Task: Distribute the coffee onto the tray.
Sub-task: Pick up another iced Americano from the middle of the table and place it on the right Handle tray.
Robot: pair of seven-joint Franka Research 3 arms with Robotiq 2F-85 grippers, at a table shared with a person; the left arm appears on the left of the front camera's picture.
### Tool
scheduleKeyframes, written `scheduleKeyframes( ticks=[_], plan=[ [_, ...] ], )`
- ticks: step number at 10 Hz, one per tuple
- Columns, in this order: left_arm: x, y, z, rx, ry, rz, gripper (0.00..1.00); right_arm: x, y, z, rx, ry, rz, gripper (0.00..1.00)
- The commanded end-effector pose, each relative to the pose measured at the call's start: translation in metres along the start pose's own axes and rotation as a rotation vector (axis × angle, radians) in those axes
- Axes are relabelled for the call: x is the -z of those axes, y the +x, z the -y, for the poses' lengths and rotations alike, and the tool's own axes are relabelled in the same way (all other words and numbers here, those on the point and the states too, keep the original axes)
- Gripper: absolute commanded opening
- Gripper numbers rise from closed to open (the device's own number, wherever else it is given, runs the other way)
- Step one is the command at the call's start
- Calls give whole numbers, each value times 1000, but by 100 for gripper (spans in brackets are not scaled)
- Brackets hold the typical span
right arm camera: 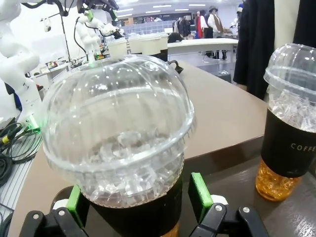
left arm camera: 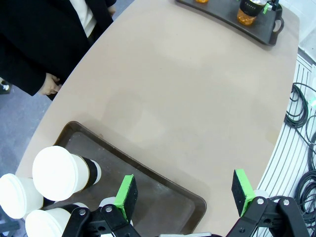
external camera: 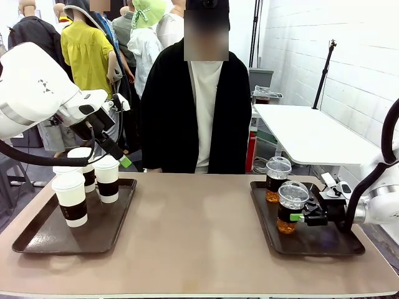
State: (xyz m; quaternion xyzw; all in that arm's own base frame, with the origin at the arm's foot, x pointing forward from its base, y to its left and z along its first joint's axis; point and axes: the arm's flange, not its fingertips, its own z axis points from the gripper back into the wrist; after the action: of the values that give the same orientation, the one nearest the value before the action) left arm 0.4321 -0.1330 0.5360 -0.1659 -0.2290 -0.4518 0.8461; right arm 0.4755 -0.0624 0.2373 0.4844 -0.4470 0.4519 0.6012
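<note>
A group of white paper coffee cups (external camera: 70,198) with dark sleeves stands on the left tray (external camera: 37,240). My left gripper (external camera: 118,154) hovers above them, open and holding nothing. In the left wrist view its green pads (left arm camera: 126,197) stand wide apart over the tray's corner (left arm camera: 163,192), with the cups (left arm camera: 59,173) to one side. Two dome-lidded plastic cups of brown drink stand on the right tray (external camera: 324,243). My right gripper (external camera: 305,218) is open, with one pad on each side of the nearer cup (external camera: 292,205) (right arm camera: 118,123). The other cup (external camera: 277,179) (right arm camera: 291,123) stands just behind.
A person in a black jacket (external camera: 199,112) stands at the table's far side, one hand (left arm camera: 49,84) near the edge. The brown tabletop (external camera: 193,230) stretches bare between the two trays. Cables (left arm camera: 301,108) lie on the floor past the table's near edge.
</note>
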Motion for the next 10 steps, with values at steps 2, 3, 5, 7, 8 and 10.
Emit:
scheduleKeyframes(
  ticks=[2, 3, 5, 7, 8, 10],
  plan=[
    [-2, -2, -1, 6, -15, 6, 100, -12, 2, -9, 25, -38, -6, 100],
    [-2, -2, -1, 6, -15, 6, 100, -20, 1, -13, 23, -58, -7, 100],
    [-2, -2, -1, 6, -15, 6, 100, -36, -3, -22, 24, -89, -3, 100],
    [-2, -2, -1, 6, -15, 6, 100, -50, -6, -30, 29, -121, 2, 100],
    [-2, -2, -1, 6, -15, 6, 100, -54, -9, -34, 35, -133, 2, 100],
    [-2, -2, -1, 6, -15, 6, 100, -54, -7, -34, 49, -137, -20, 100]
  ],
)
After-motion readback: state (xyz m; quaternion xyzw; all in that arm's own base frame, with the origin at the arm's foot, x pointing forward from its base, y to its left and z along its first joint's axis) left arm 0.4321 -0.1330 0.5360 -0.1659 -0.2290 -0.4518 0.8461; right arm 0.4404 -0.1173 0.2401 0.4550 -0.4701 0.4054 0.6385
